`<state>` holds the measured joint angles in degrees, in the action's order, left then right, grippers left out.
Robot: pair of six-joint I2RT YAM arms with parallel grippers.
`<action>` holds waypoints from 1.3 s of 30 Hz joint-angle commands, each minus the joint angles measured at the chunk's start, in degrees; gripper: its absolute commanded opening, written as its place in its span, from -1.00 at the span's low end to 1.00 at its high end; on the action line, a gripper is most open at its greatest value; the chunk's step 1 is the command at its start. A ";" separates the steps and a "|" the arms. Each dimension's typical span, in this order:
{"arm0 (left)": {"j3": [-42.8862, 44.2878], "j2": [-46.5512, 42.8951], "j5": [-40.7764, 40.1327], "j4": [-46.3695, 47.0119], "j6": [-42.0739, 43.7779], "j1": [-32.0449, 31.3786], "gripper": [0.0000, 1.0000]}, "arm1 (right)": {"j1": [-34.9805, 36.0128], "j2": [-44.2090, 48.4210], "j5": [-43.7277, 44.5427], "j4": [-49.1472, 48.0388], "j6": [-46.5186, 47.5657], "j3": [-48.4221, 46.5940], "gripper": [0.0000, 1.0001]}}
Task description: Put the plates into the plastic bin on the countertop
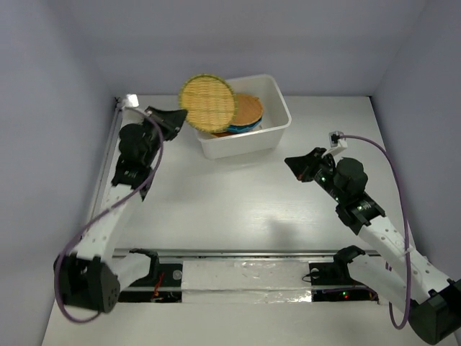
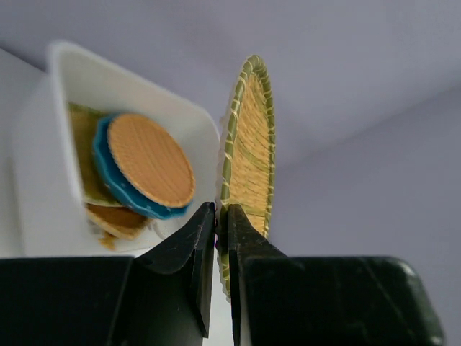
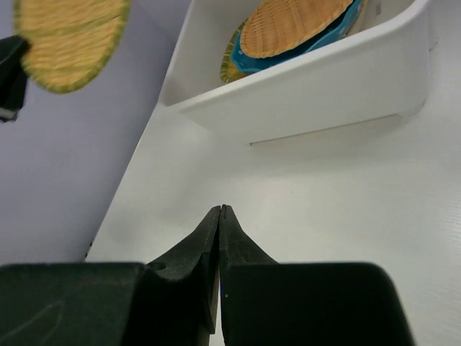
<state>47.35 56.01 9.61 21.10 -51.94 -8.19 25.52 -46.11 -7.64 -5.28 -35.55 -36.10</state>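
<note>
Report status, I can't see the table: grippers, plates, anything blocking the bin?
Left gripper shut on round yellow-green plate, held over left end of bin. Right gripper shut, empty, above the countertop. Other plates stacked in bin. Nothing blocking.

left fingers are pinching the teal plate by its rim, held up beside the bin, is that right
No: the left fingers pinch the round yellow-green woven plate by its rim, held up beside the plastic bin. The teal plate lies in the bin under an orange plate, as the left wrist view shows.
</note>
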 commanded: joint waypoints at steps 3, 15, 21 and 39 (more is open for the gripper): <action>11.87 16.65 2.35 13.35 0.44 -7.11 -1.00 | 0.06 1.98 0.26 -0.44 0.22 -0.29 -0.88; 37.80 48.56 6.13 4.58 5.18 -9.30 -0.98 | 0.06 3.48 1.84 2.38 1.97 -1.43 -0.77; 42.65 47.28 1.56 -2.29 10.63 -9.30 0.52 | 0.06 3.48 2.10 2.47 2.24 -1.26 -0.75; 25.17 14.34 -0.03 -11.96 24.08 -9.30 0.98 | 0.06 9.36 16.59 11.78 8.22 -6.35 -0.35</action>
<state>76.93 76.16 7.97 11.51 -31.44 -17.52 25.52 -40.14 1.58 4.21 -30.50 -38.26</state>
